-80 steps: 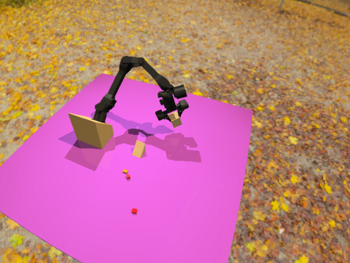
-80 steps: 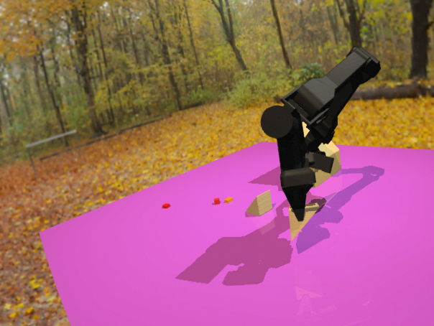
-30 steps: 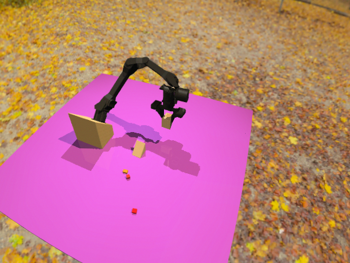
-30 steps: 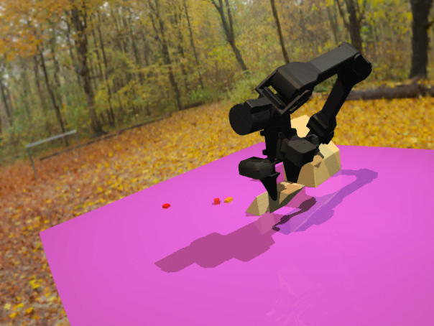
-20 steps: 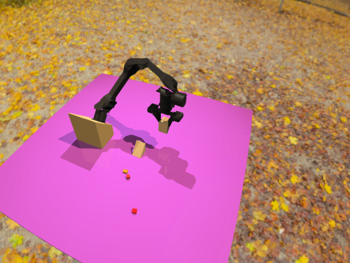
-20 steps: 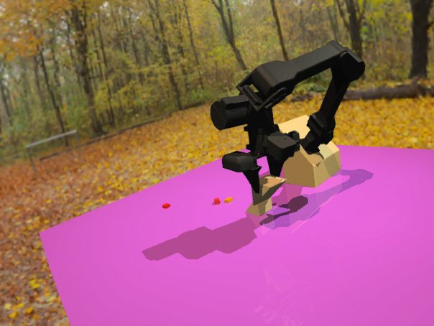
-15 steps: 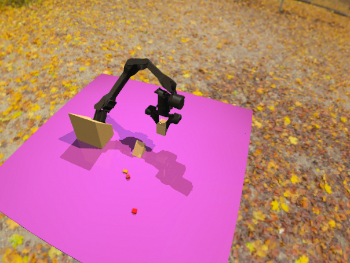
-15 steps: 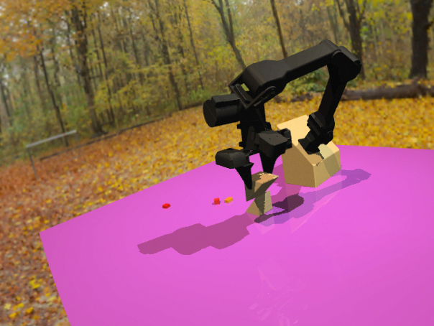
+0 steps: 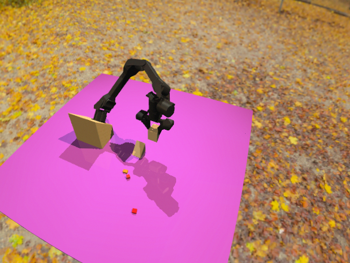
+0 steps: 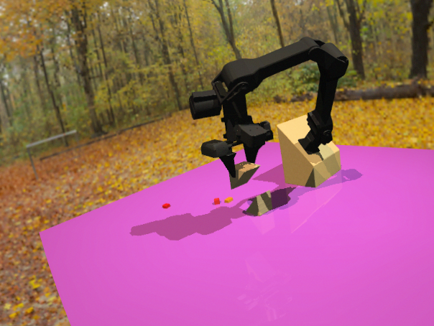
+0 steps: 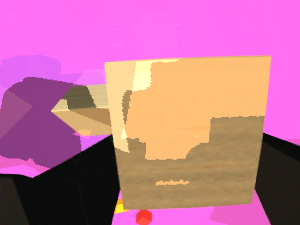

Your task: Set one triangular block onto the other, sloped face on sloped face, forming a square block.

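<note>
My gripper (image 9: pixel 154 131) (image 10: pixel 242 169) (image 11: pixel 183 139) is shut on one tan triangular block (image 9: pixel 153 135) (image 10: pixel 243 177) (image 11: pixel 200 99). That block hangs in the air with a flat face up and its narrow edge down. The other tan triangular block (image 9: pixel 139 149) (image 10: pixel 265 203) (image 11: pixel 90 120) rests on the magenta table (image 9: pixel 203 174) (image 10: pixel 179 280), with its narrow edge up. The held block is above and to the right of it in the top view, above and to the left in the exterior view, with a gap between them. In the wrist view the held block hides part of the lower one.
A large tan slanted block (image 9: pixel 91 131) (image 10: pixel 296 161) stands by the arm's base. A small orange block (image 9: pixel 125 171) (image 10: pixel 228 199) and a small red cube (image 9: pixel 128 176) (image 10: pixel 216 201) (image 11: pixel 144 217) lie near the lower block. Another red cube (image 9: pixel 134 211) (image 10: pixel 166 205) lies farther off.
</note>
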`<state>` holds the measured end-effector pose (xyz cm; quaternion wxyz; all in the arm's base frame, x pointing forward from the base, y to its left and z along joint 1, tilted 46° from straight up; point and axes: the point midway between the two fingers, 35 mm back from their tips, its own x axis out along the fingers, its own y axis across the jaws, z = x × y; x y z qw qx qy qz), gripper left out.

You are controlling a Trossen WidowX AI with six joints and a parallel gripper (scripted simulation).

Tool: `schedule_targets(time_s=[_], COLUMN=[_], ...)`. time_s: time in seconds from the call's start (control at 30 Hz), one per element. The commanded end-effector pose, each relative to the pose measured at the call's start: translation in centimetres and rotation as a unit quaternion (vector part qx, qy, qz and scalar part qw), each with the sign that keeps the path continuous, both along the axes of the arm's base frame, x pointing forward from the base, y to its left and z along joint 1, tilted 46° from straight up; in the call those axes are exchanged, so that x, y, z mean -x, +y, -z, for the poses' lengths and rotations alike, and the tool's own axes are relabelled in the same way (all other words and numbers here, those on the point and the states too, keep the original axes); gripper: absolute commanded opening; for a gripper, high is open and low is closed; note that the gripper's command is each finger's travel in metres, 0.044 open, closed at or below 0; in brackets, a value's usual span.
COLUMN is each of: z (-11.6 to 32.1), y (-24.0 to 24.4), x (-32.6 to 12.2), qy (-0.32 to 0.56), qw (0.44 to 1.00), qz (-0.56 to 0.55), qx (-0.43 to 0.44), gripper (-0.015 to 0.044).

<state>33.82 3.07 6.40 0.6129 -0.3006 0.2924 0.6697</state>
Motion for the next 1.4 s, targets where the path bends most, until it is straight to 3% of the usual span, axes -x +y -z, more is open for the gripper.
schedule_targets(time_s=[0.0,0.83,1.37], z=[1.4,7.1,9.1], y=[-2.0,-10.3,-5.1], x=[0.7,6.1,6.5], qy=[0.006,0.003,0.003], qw=[1.000,0.999,0.999], qz=[0.000,-0.013,-0.013], qx=[0.001,-0.036,-0.037], gripper=[0.0000,0.0000,0.0000])
